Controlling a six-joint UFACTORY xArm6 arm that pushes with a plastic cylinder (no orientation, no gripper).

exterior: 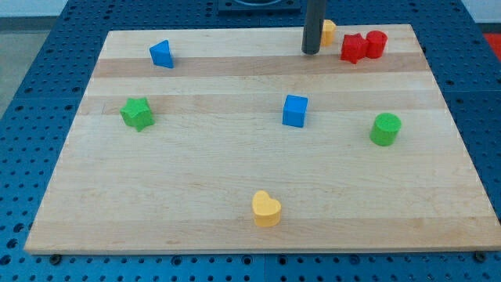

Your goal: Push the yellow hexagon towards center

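Rod and target sit together at the view's top edge of the wooden surface (235, 188). Our tip (311, 52) rests just to the view's left of the yellow hexagon (329, 31), touching it or nearly so; the rod hides the block's left side, so we cannot tell which. We carry no end effector that opens or closes, only this bare rod, so nothing is gripped.

We judge that this placement does not yet favour the push. The centre lies below and to the view's left of the hexagon, and our tip stands on that same side, so a shove from here would drive the block away towards the red pieces. We would want to get round to the block's upper right first.

Just to the hexagon's right sit a red star (353, 48) and a red cylinder (376, 43), touching each other and close enough to be knocked. The blue cube (295, 110) stands near the centre, roughly on the intended line, and could block the final stretch. Well apart are the blue triangular block (162, 54), green star (137, 113), green cylinder (385, 128) and yellow heart (266, 209).
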